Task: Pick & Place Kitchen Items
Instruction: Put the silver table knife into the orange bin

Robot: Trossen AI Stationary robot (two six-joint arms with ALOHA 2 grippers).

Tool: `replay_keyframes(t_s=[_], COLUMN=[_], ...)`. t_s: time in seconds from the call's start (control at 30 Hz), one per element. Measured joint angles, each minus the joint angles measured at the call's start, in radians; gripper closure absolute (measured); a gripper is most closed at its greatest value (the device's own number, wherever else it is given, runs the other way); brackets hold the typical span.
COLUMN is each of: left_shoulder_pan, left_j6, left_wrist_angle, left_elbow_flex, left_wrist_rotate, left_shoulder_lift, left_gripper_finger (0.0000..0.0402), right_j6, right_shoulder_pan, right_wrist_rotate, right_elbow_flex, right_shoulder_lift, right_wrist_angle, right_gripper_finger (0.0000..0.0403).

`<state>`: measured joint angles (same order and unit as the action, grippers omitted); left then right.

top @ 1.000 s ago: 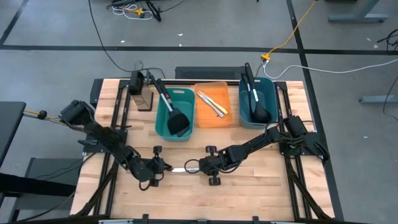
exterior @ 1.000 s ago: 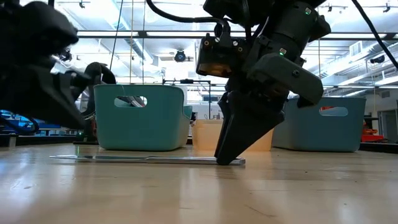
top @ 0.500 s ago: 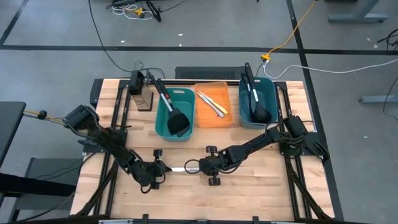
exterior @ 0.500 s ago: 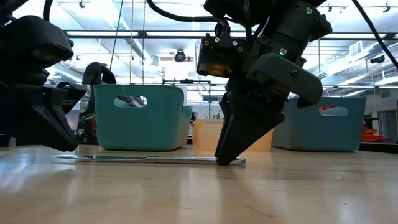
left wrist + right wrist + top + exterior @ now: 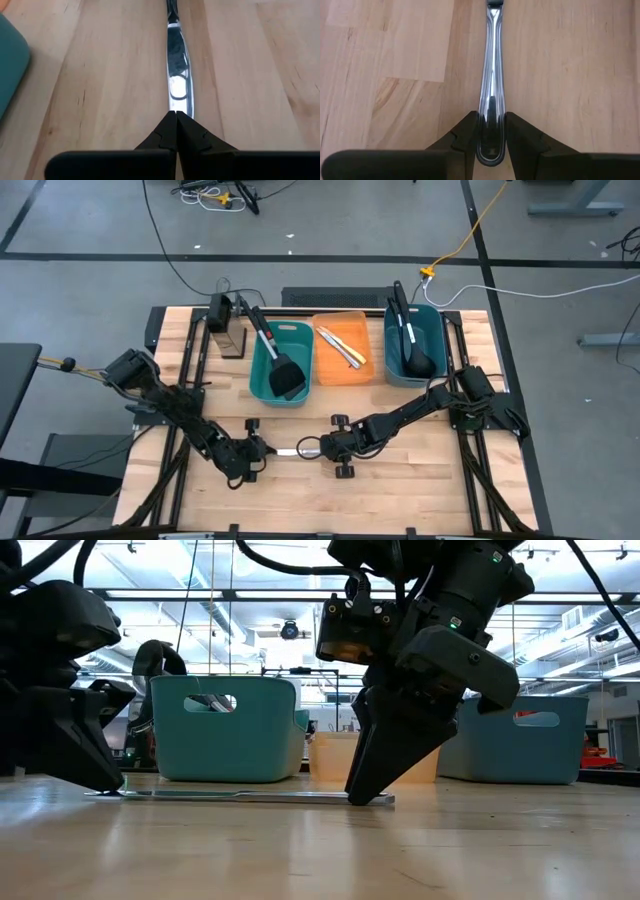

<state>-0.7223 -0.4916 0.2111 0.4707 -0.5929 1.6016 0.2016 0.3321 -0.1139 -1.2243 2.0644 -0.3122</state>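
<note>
Gripping one silver knife (image 5: 288,451), two claws

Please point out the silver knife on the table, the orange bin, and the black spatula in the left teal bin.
silver knife (image 5: 178,85), left wrist view, middle of the blade
orange bin (image 5: 361,370), high view, bare floor near its front
black spatula (image 5: 286,376), high view, its wide head

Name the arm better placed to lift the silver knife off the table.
Right. The right gripper straddles the slim silver knife's handle end, fingers on both sides. The left gripper's fingers meet, shut, at the blade tip, gripping nothing.
</note>
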Motion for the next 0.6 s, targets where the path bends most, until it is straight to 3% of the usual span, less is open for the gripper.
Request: replay_keyframes(t_s=[0.23,0.6], left_shoulder_pan=[0.000,0.000], left_j6=[-0.045,-0.096], left_wrist_angle=[-0.031,0.017], left_elbow_flex=[0.001,-0.031], left_wrist_rotate=[0.027,0.032], left_shoulder_lift=[0.000,0.051], left_gripper_finger=[0.0398,0.0400], right_j6=[0.002,0.018], right_shoulder_pan=[0.000,-0.004], right_wrist_rotate=[-0.001,-0.026], right_elbow_flex=[0.003,0.003], right_shoulder_lift=[0.000,0.002], right_wrist_angle=[0.025,0.029], right_gripper_finger=[0.0302,0.0240])
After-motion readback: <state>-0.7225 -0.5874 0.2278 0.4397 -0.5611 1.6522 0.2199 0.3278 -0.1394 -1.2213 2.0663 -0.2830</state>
